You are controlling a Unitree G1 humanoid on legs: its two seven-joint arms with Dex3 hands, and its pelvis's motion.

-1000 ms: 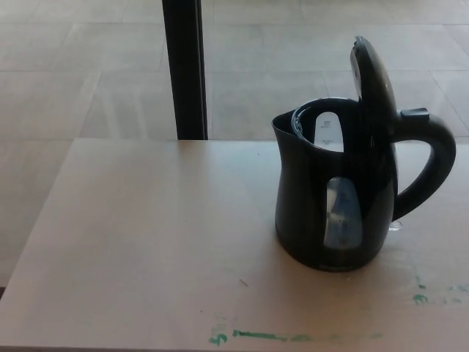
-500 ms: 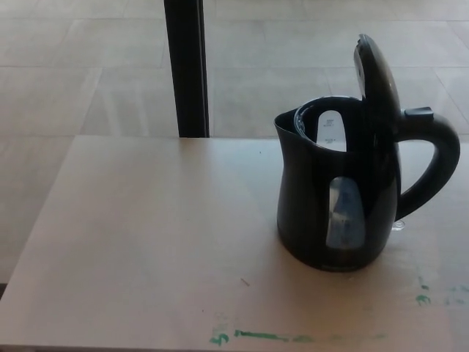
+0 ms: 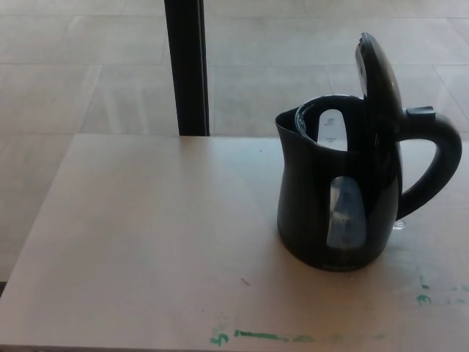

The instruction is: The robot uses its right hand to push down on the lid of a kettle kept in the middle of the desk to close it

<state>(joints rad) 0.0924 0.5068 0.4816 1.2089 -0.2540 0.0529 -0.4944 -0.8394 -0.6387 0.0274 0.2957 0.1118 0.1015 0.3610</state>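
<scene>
A black electric kettle [image 3: 333, 198] stands upright on the light wooden desk [image 3: 146, 235], right of centre in the head view. Its lid [image 3: 379, 73] is raised almost vertical above the open mouth, hinged at the handle side. The curved handle [image 3: 436, 161] points to the picture's right and the spout faces left. A clear water window shows on its front. Neither of my hands shows in this view.
A black vertical post [image 3: 187, 67] stands behind the desk's far edge. Tiled floor [image 3: 73, 66] lies beyond the desk. Green marks [image 3: 256, 336] streak the desk near its front edge, with a few more at the right.
The whole picture has shifted slightly, so the camera moved; the kettle itself stays put with its lid still up.
</scene>
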